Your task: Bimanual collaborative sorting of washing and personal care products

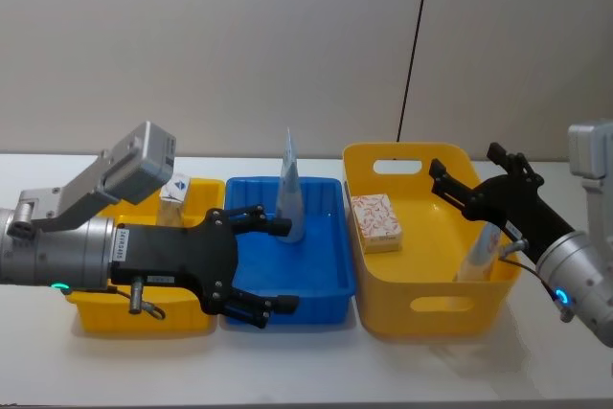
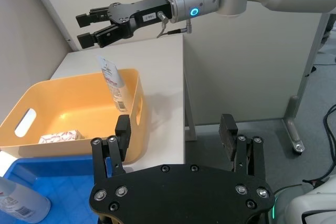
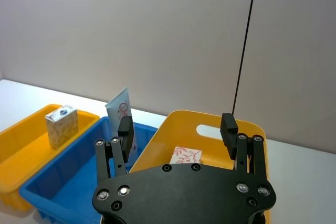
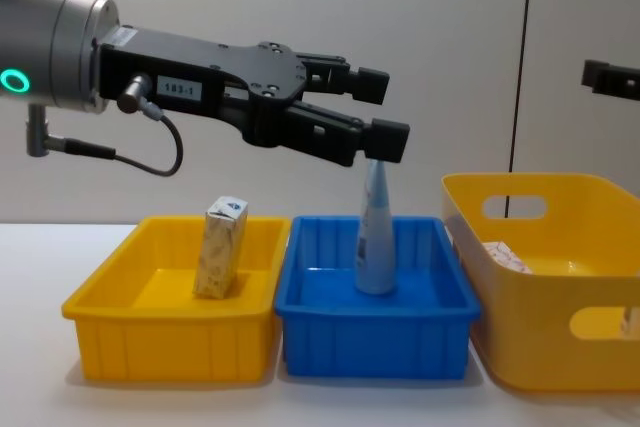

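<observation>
Three bins stand in a row on the white counter: a low yellow bin on the robot's left, a blue bin in the middle, and a deeper yellow handled bin on the right; they sit just beside one another. The small beige speckled carton stands upright in the low yellow bin; the tall pale-blue tapered tube stands upright in the blue bin, toward its far side; the white box with red leaf print lies in the deep yellow bin, near its left wall; a white tube (printed, with a barcode) leans against that bin's right wall. The left gripper hangs above the blue bin, its fingers apart and holding nothing, the tips near the top of the pale-blue tube. The right gripper hovers over the deep yellow bin's right side, above the leaning tube; its fingers are also apart and empty.
</observation>
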Motion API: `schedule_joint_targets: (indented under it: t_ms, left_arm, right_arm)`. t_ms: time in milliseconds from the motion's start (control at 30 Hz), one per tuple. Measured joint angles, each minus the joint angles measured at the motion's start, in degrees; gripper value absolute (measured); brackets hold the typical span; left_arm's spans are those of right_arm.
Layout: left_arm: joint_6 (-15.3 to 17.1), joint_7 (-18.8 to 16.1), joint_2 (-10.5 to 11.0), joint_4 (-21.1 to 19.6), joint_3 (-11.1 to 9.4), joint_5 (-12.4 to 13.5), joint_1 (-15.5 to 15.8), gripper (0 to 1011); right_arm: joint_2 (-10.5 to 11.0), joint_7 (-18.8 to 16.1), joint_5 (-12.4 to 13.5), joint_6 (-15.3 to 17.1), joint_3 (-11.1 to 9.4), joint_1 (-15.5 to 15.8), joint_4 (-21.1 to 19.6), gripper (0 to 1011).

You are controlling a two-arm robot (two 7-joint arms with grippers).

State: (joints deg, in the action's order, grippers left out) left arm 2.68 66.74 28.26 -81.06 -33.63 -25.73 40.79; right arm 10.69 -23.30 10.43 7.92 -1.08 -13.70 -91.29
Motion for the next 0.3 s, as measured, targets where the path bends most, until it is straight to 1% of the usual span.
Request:
schedule_joint_targets:
  t_ms: [133,300]
  left_arm:
    - [0.00,0.00,0.00,0.00,0.00,-0.01,0.00,1001]
    - [0.00,0.00,0.00,0.00,0.00,0.00,0.00,1001]
  right_arm:
    - [0.86,-1.04,0.57,0.12,-0.16,0.71,-0.79,1000]
    - [1.43,-1.76,0.96,0.17,-0.26,1.23,-1.36,1000]
